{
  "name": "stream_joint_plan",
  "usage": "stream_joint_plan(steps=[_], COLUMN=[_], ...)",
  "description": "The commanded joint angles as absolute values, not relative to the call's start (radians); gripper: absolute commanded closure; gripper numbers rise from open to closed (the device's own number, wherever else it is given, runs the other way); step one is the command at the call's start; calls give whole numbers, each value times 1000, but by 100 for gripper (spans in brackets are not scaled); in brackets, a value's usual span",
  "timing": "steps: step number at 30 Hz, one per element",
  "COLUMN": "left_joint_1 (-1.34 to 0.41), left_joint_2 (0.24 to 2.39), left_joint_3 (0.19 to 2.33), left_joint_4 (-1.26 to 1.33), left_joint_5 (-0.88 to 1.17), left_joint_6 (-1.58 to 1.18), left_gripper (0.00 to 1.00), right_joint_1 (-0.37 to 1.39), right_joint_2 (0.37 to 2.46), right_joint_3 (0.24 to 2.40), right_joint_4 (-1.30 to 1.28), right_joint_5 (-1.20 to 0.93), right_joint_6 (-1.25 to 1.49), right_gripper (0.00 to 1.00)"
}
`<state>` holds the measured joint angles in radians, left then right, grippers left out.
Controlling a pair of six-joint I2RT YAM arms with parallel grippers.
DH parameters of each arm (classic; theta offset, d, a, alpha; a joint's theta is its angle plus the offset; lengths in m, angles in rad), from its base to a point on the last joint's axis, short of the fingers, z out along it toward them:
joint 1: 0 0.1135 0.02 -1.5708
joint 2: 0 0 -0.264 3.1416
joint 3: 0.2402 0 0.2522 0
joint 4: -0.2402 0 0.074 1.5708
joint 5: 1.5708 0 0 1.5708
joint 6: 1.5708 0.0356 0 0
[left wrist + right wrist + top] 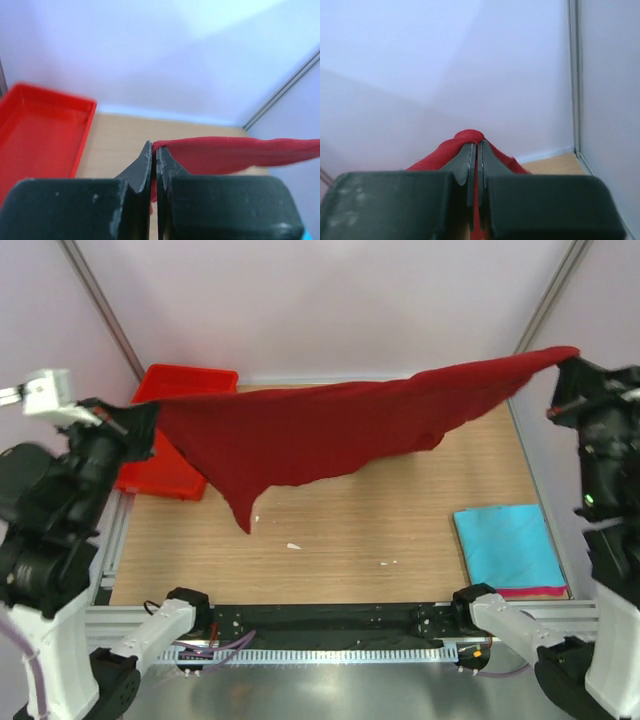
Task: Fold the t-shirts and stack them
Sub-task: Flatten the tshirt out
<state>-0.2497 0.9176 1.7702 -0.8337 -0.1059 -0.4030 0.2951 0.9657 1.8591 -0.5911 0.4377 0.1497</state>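
Note:
A dark maroon red t-shirt (330,430) hangs stretched in the air across the table, pulled between both arms. My left gripper (150,425) is shut on its left end; in the left wrist view my left gripper (154,150) pinches the cloth, and the maroon t-shirt (240,152) runs off to the right. My right gripper (568,365) is shut on the right end, held higher; in the right wrist view my right gripper (476,147) has the maroon t-shirt (445,150) bunched over the tips. A folded turquoise t-shirt (505,545) lies at the right on a pink t-shirt (535,592).
A bright red plastic tray (165,475) sits at the back left corner, partly behind the hanging cloth, and the tray (35,130) also shows in the left wrist view. Small white scraps (293,545) lie on the wooden table (340,540). Walls and frame posts close the back and sides.

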Motion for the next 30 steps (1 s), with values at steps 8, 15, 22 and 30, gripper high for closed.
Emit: stream_joint_plan(steps=[8, 15, 22, 30], left_joint_1=[-267, -268, -268, -235], left_joint_2=[707, 735, 850, 1131], left_joint_3=[1939, 1878, 1556, 1134], left_joint_4=[-712, -660, -442, -45], left_joint_5=[-61, -156, -230, -316], left_joint_6=[-290, -282, -221, -175], left_gripper=[100, 100, 100, 100], right_joint_1=[291, 291, 291, 290], right_joint_2=[808, 856, 965, 1182], right_joint_3=[2095, 2034, 1682, 1329], right_joint_4=[-620, -531, -301, -72], right_joint_5=[190, 170, 190, 262], right_joint_6=[185, 230, 203, 127], right_gripper=[99, 99, 99, 99])
